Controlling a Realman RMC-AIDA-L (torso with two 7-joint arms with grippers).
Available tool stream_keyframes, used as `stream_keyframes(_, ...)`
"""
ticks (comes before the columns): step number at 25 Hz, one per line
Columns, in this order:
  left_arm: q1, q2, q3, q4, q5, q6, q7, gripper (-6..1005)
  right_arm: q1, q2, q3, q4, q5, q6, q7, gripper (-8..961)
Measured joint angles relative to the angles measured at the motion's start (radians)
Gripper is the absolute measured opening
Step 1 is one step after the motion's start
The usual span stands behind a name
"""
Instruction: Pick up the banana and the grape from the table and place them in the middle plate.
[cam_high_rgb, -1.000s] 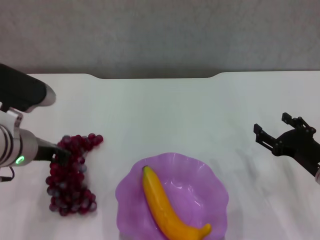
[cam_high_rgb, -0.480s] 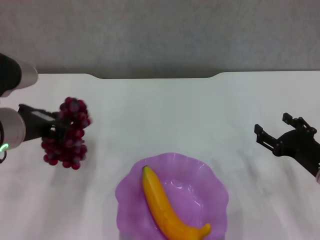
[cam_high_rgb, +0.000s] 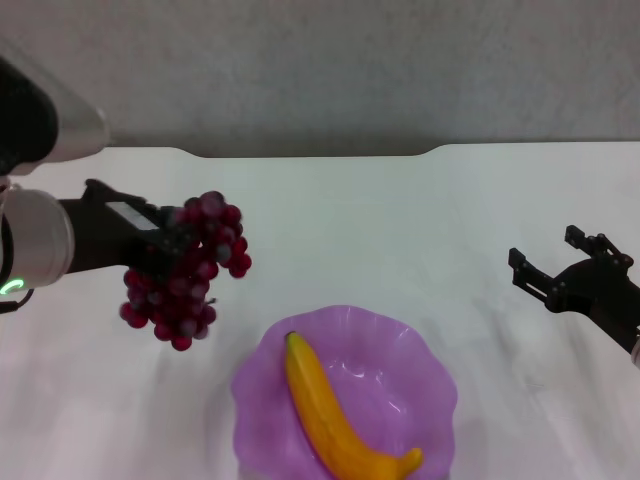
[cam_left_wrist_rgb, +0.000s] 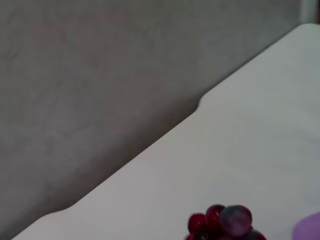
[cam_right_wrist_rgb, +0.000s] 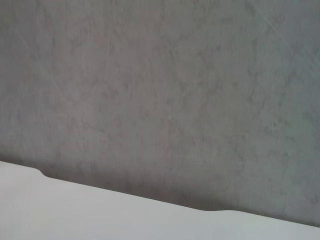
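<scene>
Your left gripper (cam_high_rgb: 165, 245) had its fingers clamped on the grape (cam_high_rgb: 188, 268), and since a second ago you had lifted the bunch clear of the table (cam_high_rgb: 330, 220) and carried it rightward, toward the middle plate (cam_high_rgb: 385, 375). A second ago it lay on the table at the left; half a second ago it hung higher at the left edge; in this moment it dangled in the air just left of the plate's rim, not yet over it. Your left wrist view caught only the top few grapes (cam_left_wrist_rgb: 222, 222) against the white table. The banana (cam_high_rgb: 335, 415) lay in the plate, green stem tip toward the far left rim, where it was before. Your right gripper (cam_high_rgb: 545, 262) sat parked at the right side above the table, fingers spread open, unmoved. You had no readable writing or labels anywhere
</scene>
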Motion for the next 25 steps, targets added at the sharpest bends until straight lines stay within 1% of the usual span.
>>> stream_keyframes(2, -0.015, 0.0, 0.004, 0.051, -0.002, -0.072, 0.001, 174, 0.0, 0.0, 0.0, 0.0, 0.0, 0.0, -0.001, 888)
stream_keyframes(3, -0.044, -0.001, 0.008, 0.074, -0.004, -0.143, 0.001, 173, 0.0, 0.0, 0.0, 0.001, -0.001, 0.0, -0.001, 888)
stream_keyframes(4, -0.044, -0.001, 0.008, 0.074, -0.004, -0.143, 0.001, 172, 0.001, 0.0, 0.0, 0.001, -0.002, 0.0, -0.001, 888)
stream_keyframes(7, -0.104, -0.001, 0.019, 0.076, -0.005, -0.26, -0.001, 171, 0.004, 0.001, -0.001, 0.0, -0.004, 0.002, -0.001, 888)
stream_keyframes(8, -0.138, -0.003, 0.033, 0.076, -0.002, -0.324, -0.008, 171, 0.004, 0.001, -0.001, 0.0, -0.004, 0.002, -0.001, 888)
stream_keyframes(11, -0.187, -0.003, 0.069, 0.076, 0.003, -0.397, -0.023, 170, 0.005, 0.001, -0.001, -0.001, -0.004, 0.003, -0.001, 889)
stream_keyframes(12, -0.187, -0.003, 0.069, 0.076, 0.003, -0.397, -0.023, 170, 0.006, 0.001, -0.002, -0.002, -0.004, 0.004, -0.001, 889)
stream_keyframes(15, -0.221, -0.003, 0.13, 0.057, 0.005, -0.429, -0.028, 170, 0.009, 0.001, -0.012, -0.008, -0.003, 0.011, -0.001, 889)
stream_keyframes(17, -0.228, -0.004, 0.142, 0.047, 0.005, -0.428, -0.029, 170, 0.009, 0.001, -0.014, -0.01, 0.0, 0.012, 0.001, 889)
stream_keyframes(18, -0.24, -0.005, 0.153, 0.031, 0.005, -0.426, -0.029, 170, 0.009, 0.001, -0.014, -0.01, 0.0, 0.012, 0.001, 889)
stream_keyframes(19, -0.262, -0.007, 0.174, -0.009, 0.005, -0.422, -0.035, 169, 0.009, 0.001, -0.014, -0.01, 0.0, 0.012, 0.001, 888)
stream_keyframes(25, -0.291, -0.007, 0.223, -0.064, -0.001, -0.377, -0.044, 169, 0.009, 0.0, -0.014, -0.01, 0.001, 0.012, 0.001, 889)
